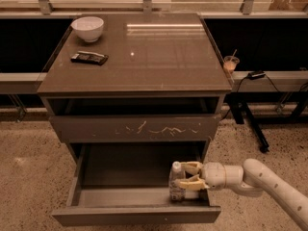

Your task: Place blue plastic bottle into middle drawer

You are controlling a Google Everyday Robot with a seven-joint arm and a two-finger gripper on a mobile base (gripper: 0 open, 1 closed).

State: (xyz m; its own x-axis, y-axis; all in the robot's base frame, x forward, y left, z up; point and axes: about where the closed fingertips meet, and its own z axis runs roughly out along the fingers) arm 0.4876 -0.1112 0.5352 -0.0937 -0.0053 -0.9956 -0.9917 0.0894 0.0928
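The blue plastic bottle (176,183), clear with a white cap, is upright in the front right corner of the open middle drawer (130,214). This drawer is pulled out below the drawer front with pale scratch marks (137,128). My gripper (183,175) reaches in from the right on its white arm. Its cream fingers (191,166) are closed around the bottle's upper part. The bottle's base is just above the drawer floor, by the front panel.
A white bowl (87,28) and a dark flat device (89,57) lie on the cabinet top at the back left. A small cup with a straw (231,63) sits on a ledge to the right. A black stand leg (252,129) is beside the cabinet.
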